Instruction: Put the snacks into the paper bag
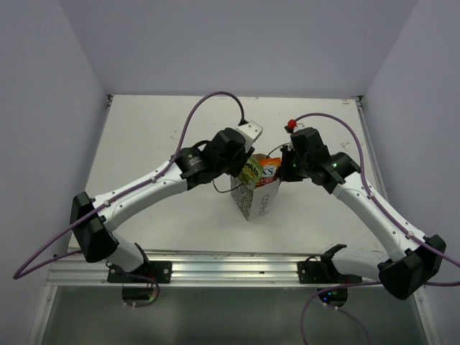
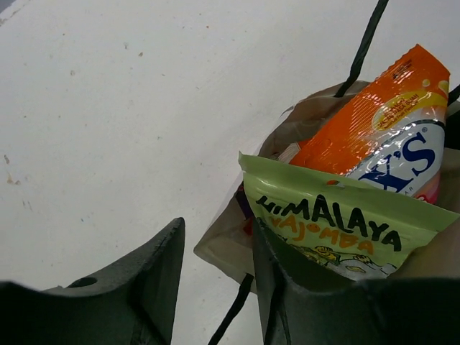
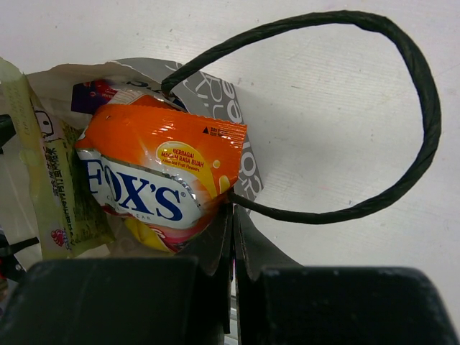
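One green packet (image 2: 338, 230) pokes from the paper bag (image 1: 259, 203); my right end effector (image 3: 231, 213) pinches the bag's rim, left end effector (image 2: 217, 241) partly open.

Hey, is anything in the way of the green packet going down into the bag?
Yes. The orange FOX'S packet sticks up out of the mouth of the paper bag, above its rim. The green packet sits right beside it, not fully inside.

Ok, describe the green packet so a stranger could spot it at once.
In the middle of the table stands a white paper bag. Sticking out of its top, the green packet has black HIMALAYA lettering, unlike the orange packet beside it.
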Controlling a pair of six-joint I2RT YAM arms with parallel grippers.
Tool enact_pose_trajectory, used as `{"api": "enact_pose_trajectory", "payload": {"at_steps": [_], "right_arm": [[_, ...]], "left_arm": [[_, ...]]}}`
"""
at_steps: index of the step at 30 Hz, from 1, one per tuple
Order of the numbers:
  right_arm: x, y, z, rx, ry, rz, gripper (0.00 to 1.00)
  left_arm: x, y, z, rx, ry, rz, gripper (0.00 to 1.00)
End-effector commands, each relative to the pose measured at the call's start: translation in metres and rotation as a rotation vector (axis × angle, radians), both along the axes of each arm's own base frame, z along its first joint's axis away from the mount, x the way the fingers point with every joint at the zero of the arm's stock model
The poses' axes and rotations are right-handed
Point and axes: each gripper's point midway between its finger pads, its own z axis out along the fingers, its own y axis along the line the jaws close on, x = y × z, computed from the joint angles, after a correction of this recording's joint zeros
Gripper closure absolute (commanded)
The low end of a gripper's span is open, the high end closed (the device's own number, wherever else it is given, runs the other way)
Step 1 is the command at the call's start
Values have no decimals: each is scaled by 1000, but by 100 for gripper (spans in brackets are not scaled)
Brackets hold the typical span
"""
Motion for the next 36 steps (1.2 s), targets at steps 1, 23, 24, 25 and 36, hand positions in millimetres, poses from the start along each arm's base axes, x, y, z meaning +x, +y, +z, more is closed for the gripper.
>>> {"api": "enact_pose_trajectory", "payload": {"at_steps": [1, 23, 24, 25, 36], "right_arm": [[-2, -2, 1, -8, 0, 7, 100], [12, 49, 18, -24, -58, 179, 100], [12, 50, 19, -23, -59, 185, 100], [13, 52, 16, -23, -51, 187, 100], [11, 66, 7, -20, -22, 241, 100]], "left_arm": [[8, 6, -10, 34, -3, 18, 55], [0, 31, 5, -94, 63, 170, 100], [-1, 32, 4, -92, 68, 173, 100], [-2, 33, 4, -93, 71, 183, 100], [-4, 48, -1, -64, 67, 243, 100]]}}
